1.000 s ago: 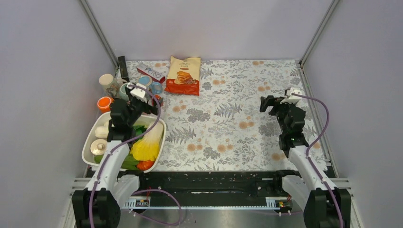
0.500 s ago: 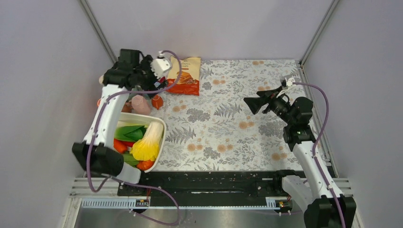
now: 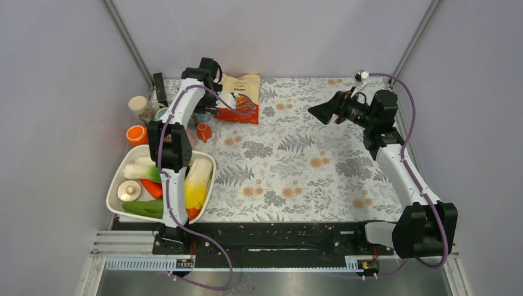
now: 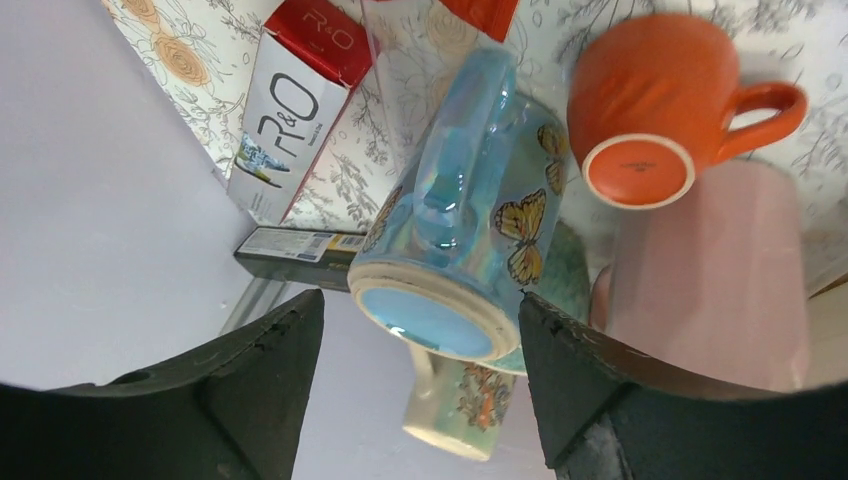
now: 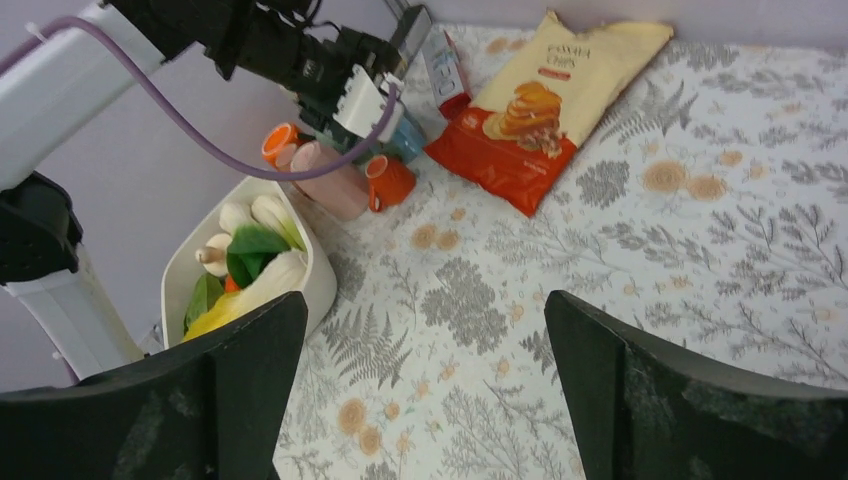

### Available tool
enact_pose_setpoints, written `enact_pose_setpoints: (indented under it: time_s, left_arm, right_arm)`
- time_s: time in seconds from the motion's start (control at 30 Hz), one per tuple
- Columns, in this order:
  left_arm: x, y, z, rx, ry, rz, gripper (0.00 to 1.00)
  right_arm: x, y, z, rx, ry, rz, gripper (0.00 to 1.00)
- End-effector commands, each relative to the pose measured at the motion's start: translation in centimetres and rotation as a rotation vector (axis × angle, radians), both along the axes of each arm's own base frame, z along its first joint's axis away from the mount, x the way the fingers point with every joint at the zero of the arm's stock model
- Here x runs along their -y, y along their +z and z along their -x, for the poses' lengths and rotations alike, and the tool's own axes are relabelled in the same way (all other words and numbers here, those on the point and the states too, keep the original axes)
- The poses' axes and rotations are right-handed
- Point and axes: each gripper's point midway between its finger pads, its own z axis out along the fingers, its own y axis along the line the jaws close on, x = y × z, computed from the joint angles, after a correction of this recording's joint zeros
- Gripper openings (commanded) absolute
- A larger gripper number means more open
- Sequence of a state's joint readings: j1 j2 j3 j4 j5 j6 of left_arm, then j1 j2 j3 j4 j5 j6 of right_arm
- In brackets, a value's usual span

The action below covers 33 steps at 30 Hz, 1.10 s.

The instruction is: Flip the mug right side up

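Several mugs crowd the table's back left corner. A blue iridescent mug (image 4: 470,220) with butterflies shows its base to the left wrist camera. My left gripper (image 4: 421,300) is open, its jaws on either side of that base. The right jaw is close to the mug's edge and a gap shows at the left jaw. An orange mug (image 4: 655,100) also shows its base, beside a pink mug (image 4: 715,280). In the top view the orange mug (image 3: 203,131) sits just below the left gripper (image 3: 202,110). My right gripper (image 5: 425,297) is open, empty and high over the table.
A chips bag (image 3: 239,97) and a red and white box (image 3: 196,94) lie just behind the mugs. A cream floral mug (image 4: 480,410) stands under the blue one in the left wrist view. A white basket (image 3: 208,176) of vegetables sits at the near left, an orange cup (image 3: 135,134) beside it.
My left arm turned and came down toward the mugs at the back left, and its jaws narrowed around the blue mug's base. The right arm rose and reached further back.
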<state>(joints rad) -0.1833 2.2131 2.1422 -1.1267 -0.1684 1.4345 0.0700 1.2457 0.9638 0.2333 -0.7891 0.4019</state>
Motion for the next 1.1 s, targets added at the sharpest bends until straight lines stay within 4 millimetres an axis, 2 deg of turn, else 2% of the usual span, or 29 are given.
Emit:
enact_pose_setpoints:
  time_s: [0.0, 0.1, 0.2, 0.27, 0.37, 0.43, 0.53, 0.6, 0.83, 0.9, 1.03, 1.07]
  left_arm:
    - [-1.5, 0.7, 0.0, -0.04, -0.106, -0.153, 0.73]
    - [-1.3, -1.4, -0.4, -0.074, -0.078, -0.156, 0.68]
    - [0.3, -2.2, -0.8, -0.071, -0.07, -0.086, 0.68]
    - [1.5, -3.0, -0.4, -0.09, -0.08, -0.041, 0.68]
    - [2.3, -4.0, 0.1, -0.116, -0.079, -0.006, 0.67]
    - [1.9, -4.9, -0.3, -0.118, -0.066, -0.019, 0.63]
    - [1.1, -5.6, -1.4, -0.108, -0.047, -0.059, 0.5]
    - [0.6, -6.0, -1.8, -0.113, -0.054, -0.093, 0.45]
    - [-0.8, -7.3, -2.4, -0.117, -0.038, -0.166, 0.45]
    - [-1.1, -7.3, -2.6, -0.11, -0.037, -0.179, 0.39]
    - [-0.6, -5.9, -3.6, -0.034, -0.025, -0.152, 0.02]
    - [-0.2, -5.3, -4.0, -0.006, -0.025, -0.133, 0.0]
  right_arm:
    - [-0.3, -1.4, 0.0, -0.09, 0.027, 0.063, 0.99]
    - [0.0, -1.3, -0.8, -0.084, 0.007, 0.086, 0.99]
    - [0.1, -1.2, -1.5, -0.087, -0.004, 0.086, 0.99]
    - [0.1, -1.3, -1.8, -0.098, -0.014, 0.081, 0.99]
    - [0.1, -1.7, -2.1, -0.116, -0.02, 0.078, 0.99]
    - [0.0, -2.1, -2.0, -0.13, -0.024, 0.076, 0.99]
    - [0.0, -2.3, -1.9, -0.137, -0.032, 0.074, 0.99]
    - [0.0, -2.2, -1.7, -0.129, -0.032, 0.078, 0.99]
    - [0.1, -2.9, -1.8, -0.162, -0.038, 0.094, 0.99]
    - [0.0, -2.9, -1.8, -0.162, -0.039, 0.095, 0.99]
    - [0.1, -2.6, -1.5, -0.157, -0.046, 0.093, 0.99]
    - [0.1, -2.5, -1.5, -0.151, -0.05, 0.094, 0.99]
